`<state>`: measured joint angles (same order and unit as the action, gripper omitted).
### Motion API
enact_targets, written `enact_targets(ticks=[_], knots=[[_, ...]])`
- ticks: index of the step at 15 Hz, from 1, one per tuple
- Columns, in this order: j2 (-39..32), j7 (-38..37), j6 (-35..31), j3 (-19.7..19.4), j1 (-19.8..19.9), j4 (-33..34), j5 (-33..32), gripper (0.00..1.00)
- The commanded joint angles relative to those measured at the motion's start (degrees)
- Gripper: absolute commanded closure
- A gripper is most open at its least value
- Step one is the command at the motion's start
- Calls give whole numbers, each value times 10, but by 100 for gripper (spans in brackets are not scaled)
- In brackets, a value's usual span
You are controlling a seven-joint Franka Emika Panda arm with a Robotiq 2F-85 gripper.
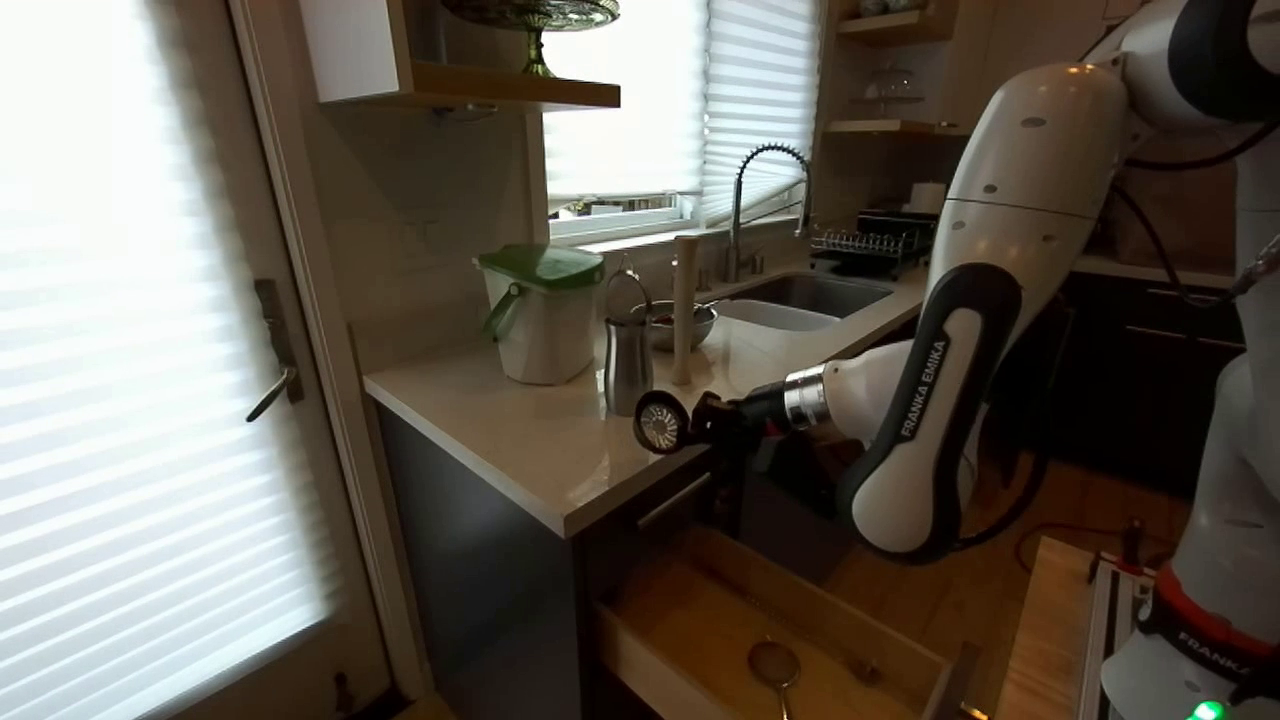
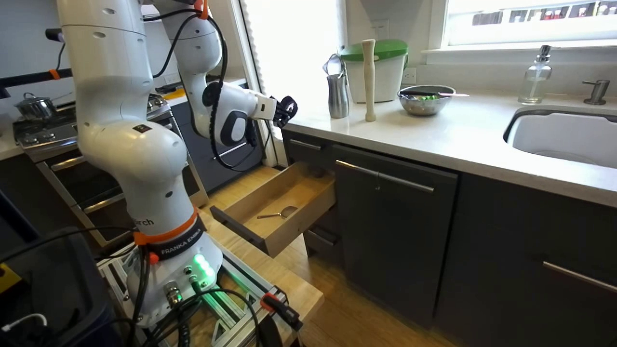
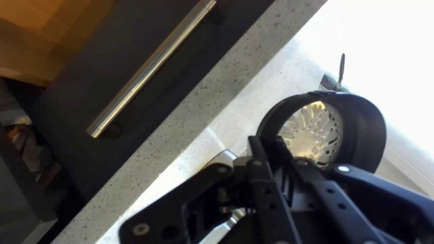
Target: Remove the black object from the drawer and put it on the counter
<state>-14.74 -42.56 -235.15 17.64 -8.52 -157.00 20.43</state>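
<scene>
We find the black ring-shaped object with a perforated metal disc (image 1: 660,422) outside the light-wood drawer with a dark front (image 2: 303,219), raised near the edge of the pale speckled stone desk (image 1: 500,425); we cannot tell its clearance. The end effector (image 3: 268,145) is closed to the thickness of the ring's wall, gripping one side. We judge the object light, stiff and smooth, liable to pivot; grip the wall, clear of the disc. The drawer contains a round-headed, long-handled metal utensil (image 2: 288,211) and, rearward, a dark item (image 2: 315,171) too dim to identify. On the desk, a silver metal bowl (image 2: 424,108) holds green contents (image 2: 428,98); a green lid (image 1: 545,264) hides the interior of the white plastic bucket (image 1: 545,345).
</scene>
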Motion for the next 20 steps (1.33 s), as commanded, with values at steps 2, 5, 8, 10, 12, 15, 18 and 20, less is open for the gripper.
enact_targets(ticks=[2,5,8,10,12,15,18,20], knots=[[49,-145,98,-2,51,23,-169,97],[92,-267,233,12,105,49,-295,97],[142,-198,377,-21,85,62,-197,97],[186,-118,470,-51,73,74,-111,97],[244,-72,557,-98,88,70,-109,97],[230,-103,580,-57,148,92,-169,97],[245,-109,596,-55,163,94,-182,97],[218,-73,583,-76,110,95,-125,97]])
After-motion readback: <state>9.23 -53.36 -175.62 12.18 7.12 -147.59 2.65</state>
